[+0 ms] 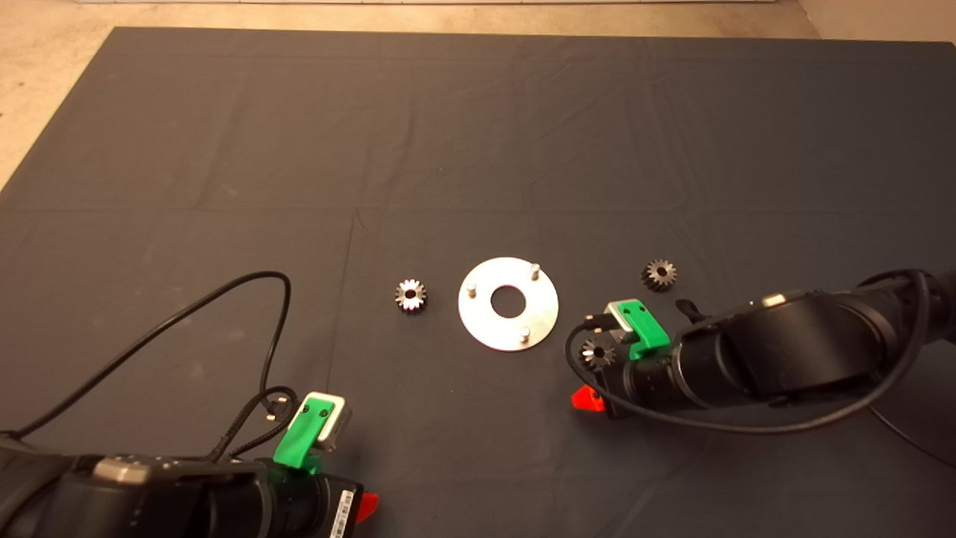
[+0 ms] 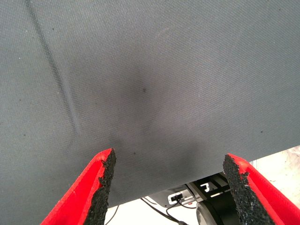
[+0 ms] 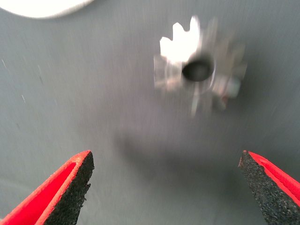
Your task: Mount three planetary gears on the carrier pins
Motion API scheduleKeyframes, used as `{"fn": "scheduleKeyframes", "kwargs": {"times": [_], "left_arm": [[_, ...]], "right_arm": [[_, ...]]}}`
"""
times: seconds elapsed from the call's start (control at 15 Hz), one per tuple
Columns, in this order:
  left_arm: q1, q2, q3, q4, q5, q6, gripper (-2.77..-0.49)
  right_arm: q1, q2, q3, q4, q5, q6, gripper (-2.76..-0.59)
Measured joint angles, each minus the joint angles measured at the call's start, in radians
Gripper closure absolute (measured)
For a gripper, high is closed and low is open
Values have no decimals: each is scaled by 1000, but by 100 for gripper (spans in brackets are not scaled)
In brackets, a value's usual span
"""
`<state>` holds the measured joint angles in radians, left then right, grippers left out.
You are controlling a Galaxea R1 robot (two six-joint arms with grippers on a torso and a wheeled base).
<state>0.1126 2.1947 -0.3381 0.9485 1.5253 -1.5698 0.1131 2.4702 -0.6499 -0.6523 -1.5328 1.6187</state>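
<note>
The shiny round carrier disc lies mid-mat with three bare upright pins. One planetary gear lies left of the disc, one to its right, and a third lies beside my right wrist. My right gripper is open over the mat; that third gear lies on the mat just beyond the fingertips, not between them. A sliver of the disc shows past it. My left gripper is open and empty, parked at the mat's near left edge.
The dark mat has creases and wide bare room at the back. A black cable loops over the mat from the left arm. Floor and cabling show past the mat's edge in the left wrist view.
</note>
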Motion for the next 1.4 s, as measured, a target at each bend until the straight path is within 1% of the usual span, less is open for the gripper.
{"fn": "scheduleKeyframes", "kwargs": {"times": [0.2, 0.27, 0.53, 0.67, 0.93, 1.4], "left_arm": [[0, 1, 0, 0, 0, 0, -162], [0, 3, 0, 0, 0, 0, -162], [0, 3, 0, 0, 0, 0, -162], [0, 3, 0, 0, 0, 0, -162], [0, 2, 0, 0, 0, 0, -162], [0, 2, 0, 0, 0, 0, -162]], "right_arm": [[32, 9, -26, 9, 0, -22, -234], [38, 10, -30, 12, 0, -25, -234], [46, 13, -40, 32, -1, -34, -234], [54, 14, -46, 36, -1, -37, -234], [54, 15, -60, 41, 0, -40, -234], [54, 15, -87, 41, 0, -64, -234]]}}
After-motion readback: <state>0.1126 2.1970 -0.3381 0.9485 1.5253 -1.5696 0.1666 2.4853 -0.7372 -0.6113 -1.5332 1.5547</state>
